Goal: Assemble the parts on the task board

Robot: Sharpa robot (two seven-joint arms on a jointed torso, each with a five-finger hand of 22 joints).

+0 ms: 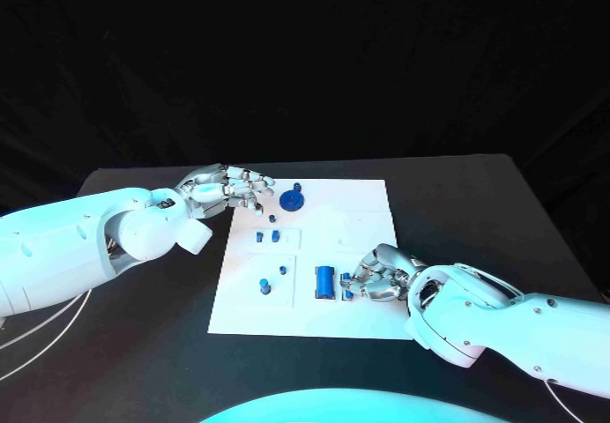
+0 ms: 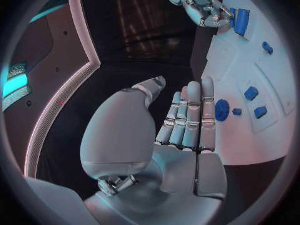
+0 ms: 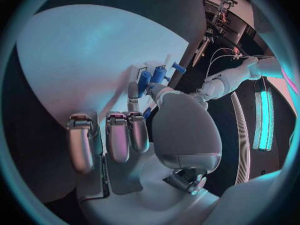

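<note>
The task board lies mid-desk, and the work looks partly done; a blue gear sits at its far edge, small blue pegs stand nearby, and a blue cylinder rests near its front; the left hand hovers beside the gear, fingers apart, holding nothing; the right hand curls beside the cylinder, and whether it grips a part I cannot tell; it crowds that corner.

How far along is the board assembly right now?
Early. The gear and several small parts sit on the task board; whether any are seated is unclear. The right hand is at the blue cylinder and a small piece beside it. The left hand hovers open near the gear, holding nothing.
</note>
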